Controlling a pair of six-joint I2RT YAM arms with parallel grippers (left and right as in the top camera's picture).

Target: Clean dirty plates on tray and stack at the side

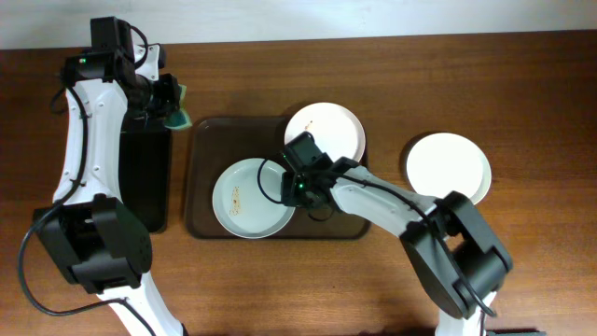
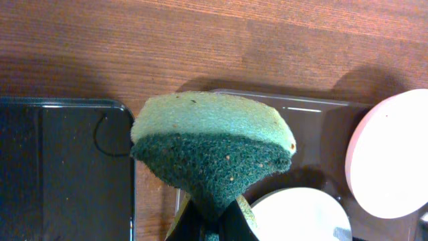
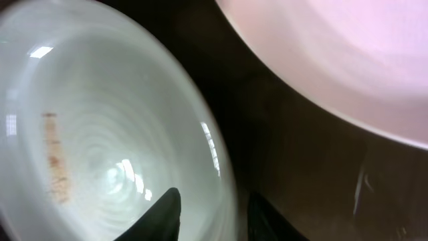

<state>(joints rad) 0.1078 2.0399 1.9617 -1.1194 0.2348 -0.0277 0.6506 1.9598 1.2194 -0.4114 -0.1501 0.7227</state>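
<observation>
Pale-mint and glossy, a stained plate (image 1: 244, 201) lies in the near-left half of the dark brown tray (image 1: 201, 168), with a short brown streak of crumbs (image 3: 57, 164) left of its middle. A second plate (image 1: 326, 131), white with a small brown stain, sits at the tray's far right corner and reaches past the far rim. A strip of bare tray separates the two. A third plate (image 1: 448, 166) rests alone on the wooden worktop (image 1: 466, 75), well right of the tray.

From the near right, the right arm stretches across the tray. Its right pincer (image 3: 212, 215) is spread, one finger over the pale-mint plate's inner slope and the other outside, with the rim between them. I cannot tell whether either finger touches it.

At the far left, the left arm bends over the black tray (image 1: 145, 187). Its left pincer (image 2: 212, 224) is pressed together on a sponge (image 2: 214, 147), which is light green foam above and dark scourer below. The sponge is held over the gap between the black tray and the brown tray's far left corner.

Open worktop lies beyond the tray and to its right.
</observation>
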